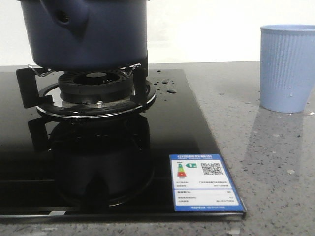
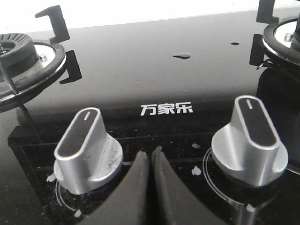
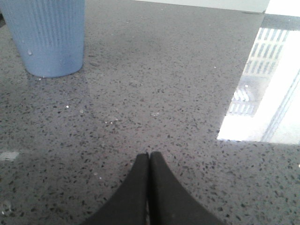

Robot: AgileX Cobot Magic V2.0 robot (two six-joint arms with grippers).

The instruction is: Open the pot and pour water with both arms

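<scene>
Low front cam; wrist cams near surface.

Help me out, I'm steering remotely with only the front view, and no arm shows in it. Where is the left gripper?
Observer: The left gripper is shut, low over the hob between two silver knobs.
Operator: And the right one?
Observer: The right gripper is shut too, over bare grey countertop.
Operator: Is it near the cup?
Observer: The blue cup stands ahead of it, well apart, untouched.
</scene>
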